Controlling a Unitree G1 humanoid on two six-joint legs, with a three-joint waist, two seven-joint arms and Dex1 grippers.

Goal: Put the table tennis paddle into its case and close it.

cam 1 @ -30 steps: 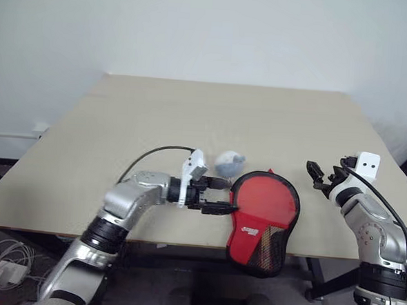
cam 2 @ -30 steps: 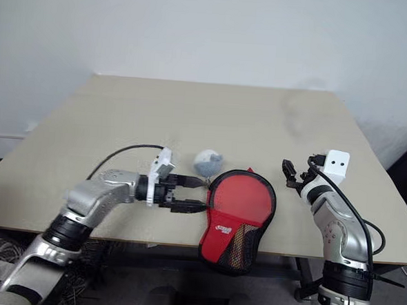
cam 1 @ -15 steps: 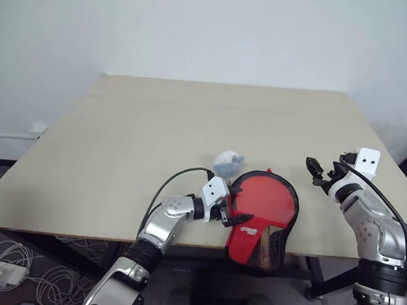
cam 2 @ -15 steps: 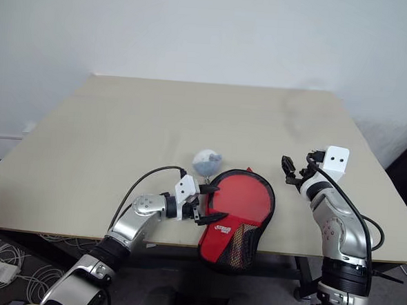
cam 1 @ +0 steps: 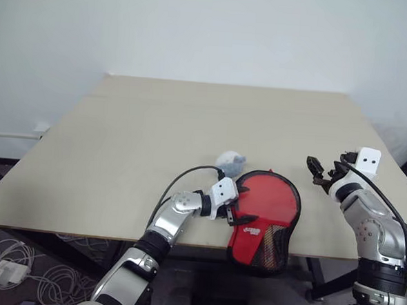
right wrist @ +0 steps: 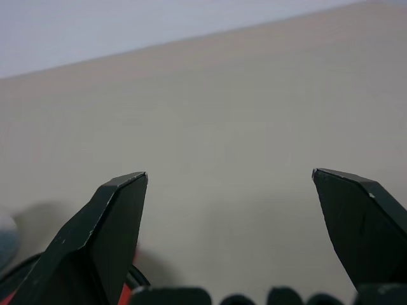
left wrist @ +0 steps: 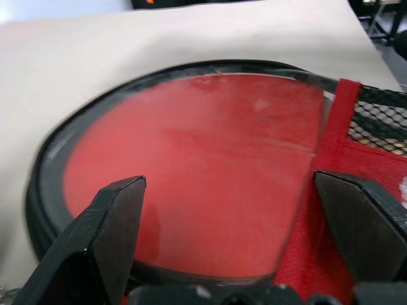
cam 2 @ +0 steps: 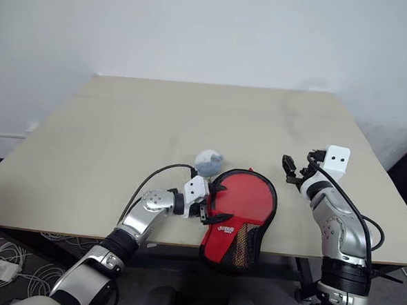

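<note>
The case [cam 1: 256, 233] lies at the table's front edge, and its red panel and black mesh end hang over the edge. The table tennis paddle [cam 1: 270, 197] is inside it, its red face showing through the clear plastic [left wrist: 203, 159] within the black edging [left wrist: 39, 190]. My left gripper [cam 1: 239, 205] is open at the case's left rim, one finger on either side of the round part. My right gripper [cam 1: 317, 172] is open and empty above the table, to the right of the case and apart from it.
A small grey-white lump [cam 1: 230, 161] sits on the table [cam 1: 192, 117] just behind the left gripper, close to the case's back left rim. A wall stands behind the table. Cables lie on the floor at the left.
My left arm has folded in and its gripper has sunk and moved right, onto the case's left rim, and rolled. The case, lump and right gripper have stayed put.
</note>
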